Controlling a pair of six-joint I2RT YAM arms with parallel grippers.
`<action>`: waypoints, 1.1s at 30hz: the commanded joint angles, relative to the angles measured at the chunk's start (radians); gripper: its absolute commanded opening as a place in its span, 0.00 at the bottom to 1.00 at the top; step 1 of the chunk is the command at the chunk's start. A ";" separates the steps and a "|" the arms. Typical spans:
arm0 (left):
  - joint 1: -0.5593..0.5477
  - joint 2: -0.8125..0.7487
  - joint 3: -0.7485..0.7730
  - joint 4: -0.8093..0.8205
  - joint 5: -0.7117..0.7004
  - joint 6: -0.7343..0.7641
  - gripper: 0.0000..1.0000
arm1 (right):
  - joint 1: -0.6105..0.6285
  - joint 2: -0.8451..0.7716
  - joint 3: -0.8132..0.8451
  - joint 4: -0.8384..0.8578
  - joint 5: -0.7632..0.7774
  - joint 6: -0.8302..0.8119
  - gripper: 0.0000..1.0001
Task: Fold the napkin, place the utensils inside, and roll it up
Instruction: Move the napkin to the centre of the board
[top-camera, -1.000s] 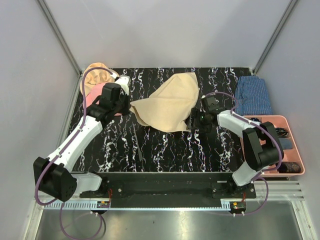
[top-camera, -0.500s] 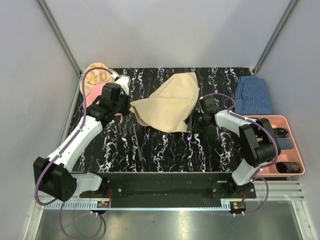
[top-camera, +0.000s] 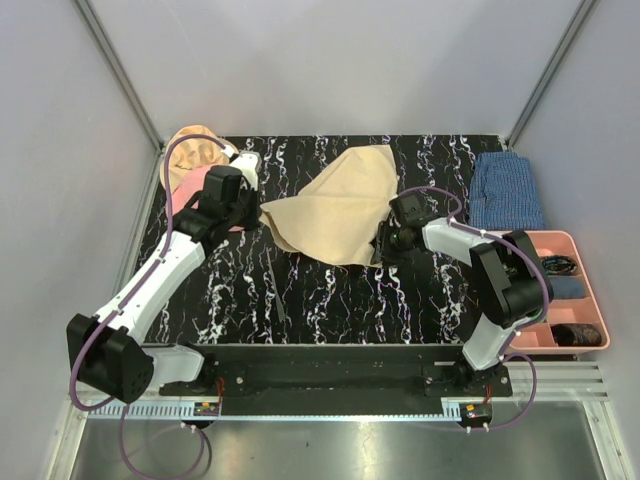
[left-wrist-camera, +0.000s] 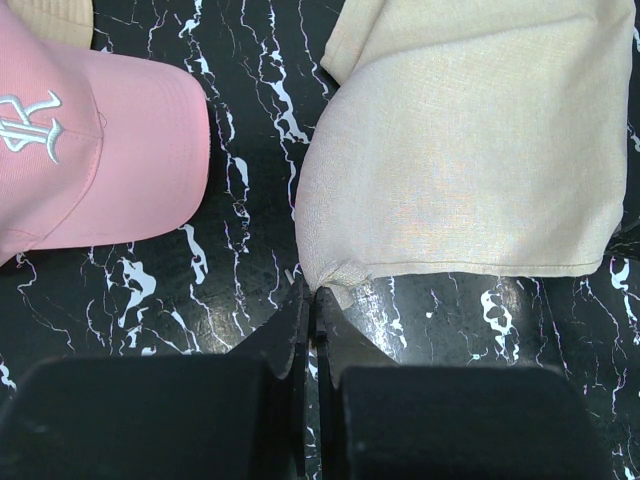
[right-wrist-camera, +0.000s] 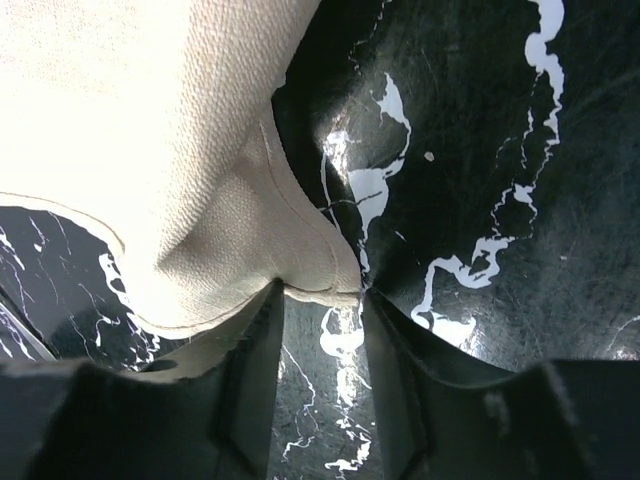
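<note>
The beige napkin lies crumpled on the black marbled table, spread up toward the back. My left gripper is shut on its left corner; in the left wrist view the cloth bunches right at the pinched tips. My right gripper is at the napkin's lower right corner. In the right wrist view its jaws stand partly apart, with the hemmed corner lying across the gap between the tips. A thin dark stick, possibly one of the utensils, lies in front of the napkin, hard to make out.
A pink cap lies just left of the left gripper, with a tan hat behind it. A blue checked cloth is at the back right. A pink tray holding dark items stands at the right edge.
The right gripper has slid left onto the napkin's lower right corner, and its jaws have narrowed around it. The left arm and its grip have not moved.
</note>
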 joint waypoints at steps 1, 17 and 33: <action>0.003 -0.022 0.046 0.013 0.012 0.007 0.00 | 0.013 0.034 0.031 -0.020 0.015 -0.005 0.41; 0.005 -0.031 0.044 0.018 -0.019 0.010 0.00 | 0.014 -0.074 0.063 -0.042 0.086 -0.048 0.00; 0.005 -0.189 0.259 0.050 -0.002 -0.021 0.00 | 0.016 -0.532 0.304 -0.140 0.422 -0.238 0.00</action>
